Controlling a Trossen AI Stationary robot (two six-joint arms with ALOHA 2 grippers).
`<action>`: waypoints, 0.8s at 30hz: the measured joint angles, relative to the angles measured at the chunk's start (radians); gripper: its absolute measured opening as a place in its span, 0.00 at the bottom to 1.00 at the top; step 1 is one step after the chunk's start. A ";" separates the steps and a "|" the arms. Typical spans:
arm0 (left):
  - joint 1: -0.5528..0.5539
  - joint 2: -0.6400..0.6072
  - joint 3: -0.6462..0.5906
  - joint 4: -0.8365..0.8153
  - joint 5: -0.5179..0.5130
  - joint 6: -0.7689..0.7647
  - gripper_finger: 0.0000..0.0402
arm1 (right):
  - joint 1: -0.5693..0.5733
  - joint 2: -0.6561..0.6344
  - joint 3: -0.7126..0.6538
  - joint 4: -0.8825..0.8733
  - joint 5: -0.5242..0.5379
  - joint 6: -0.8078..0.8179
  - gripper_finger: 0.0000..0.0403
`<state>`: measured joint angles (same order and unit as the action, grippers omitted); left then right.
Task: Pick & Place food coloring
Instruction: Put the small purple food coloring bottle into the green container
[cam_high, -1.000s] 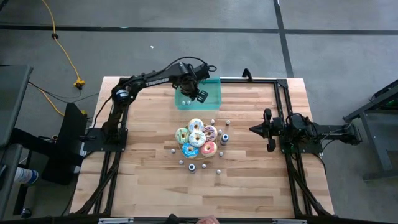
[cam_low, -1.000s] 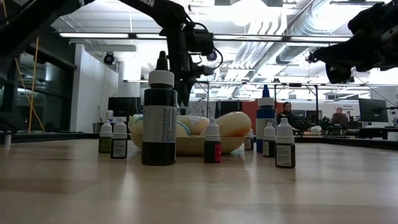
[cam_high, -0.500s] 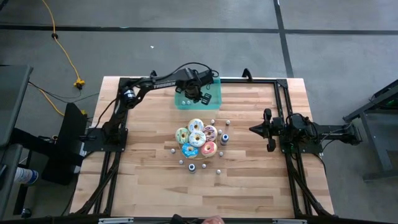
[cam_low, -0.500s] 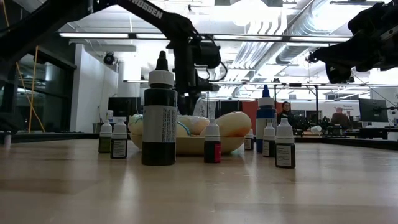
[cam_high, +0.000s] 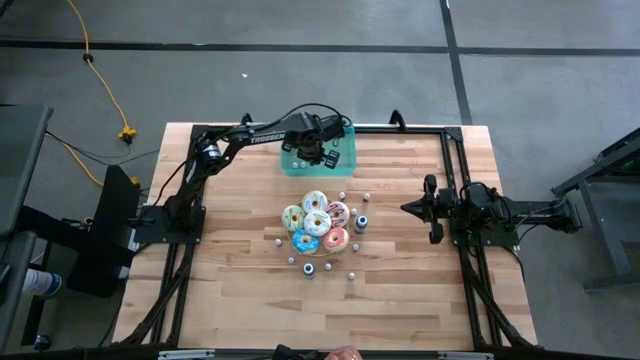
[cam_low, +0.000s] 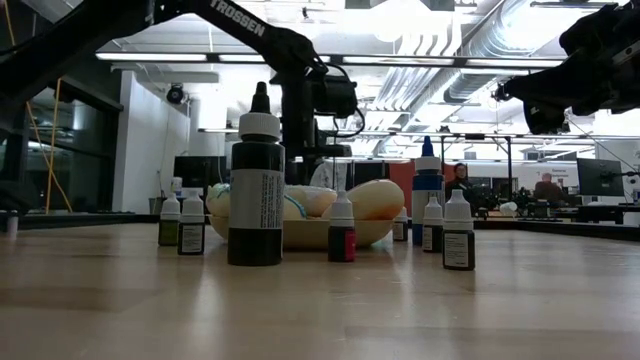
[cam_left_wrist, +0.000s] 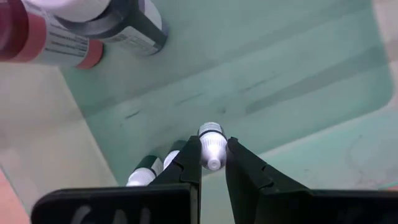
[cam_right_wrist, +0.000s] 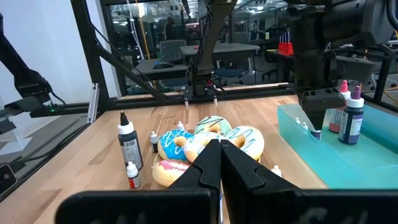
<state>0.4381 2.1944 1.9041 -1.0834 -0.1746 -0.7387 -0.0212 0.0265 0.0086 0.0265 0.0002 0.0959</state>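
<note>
Left gripper (cam_left_wrist: 213, 163) pinches a small food coloring bottle (cam_left_wrist: 211, 144) over the teal tray (cam_left_wrist: 298, 74); right gripper (cam_right_wrist: 220, 163) waits, fingers closed.

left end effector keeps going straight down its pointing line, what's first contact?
Likely the teal tray floor: the left end effector, shut on a small food coloring bottle, points down into it. Depth unclear.

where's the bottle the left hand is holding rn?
The white-capped bottle is pinched in the left hand, low over the teal tray at the table's far edge, beyond the donuts.
</note>
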 joint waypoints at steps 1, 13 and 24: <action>0.000 0.000 0.000 -0.001 0.002 0.000 0.08 | 0.000 0.000 0.000 0.000 0.000 0.000 0.00; 0.000 0.002 0.000 -0.007 0.014 -0.011 0.08 | 0.000 0.000 0.000 0.000 0.000 0.000 0.00; 0.000 0.011 -0.002 -0.004 0.061 -0.017 0.08 | 0.000 0.000 0.000 0.000 0.000 0.000 0.00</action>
<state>0.4381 2.2055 1.9026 -1.0870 -0.1141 -0.7562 -0.0212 0.0269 0.0087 0.0265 0.0002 0.0959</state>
